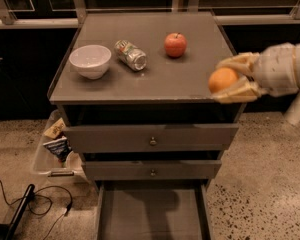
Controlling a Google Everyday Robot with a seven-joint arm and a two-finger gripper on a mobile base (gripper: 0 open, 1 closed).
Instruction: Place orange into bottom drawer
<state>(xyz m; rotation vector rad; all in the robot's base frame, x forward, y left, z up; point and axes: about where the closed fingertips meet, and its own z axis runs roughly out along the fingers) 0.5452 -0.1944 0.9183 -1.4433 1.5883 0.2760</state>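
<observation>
- The hand (221, 81) grips the orange (222, 79) between its two fingers, just over the front right corner of the tabletop (155, 81).
- The bottom drawer (150, 211) stands pulled out below the front edge.
- A white bowl (90, 60), a can (130, 55) on its side and a red apple (175, 44) sit farther back.

Single high view, facing cabinet (180, 81) front, close; gripper (219, 82) right.
</observation>
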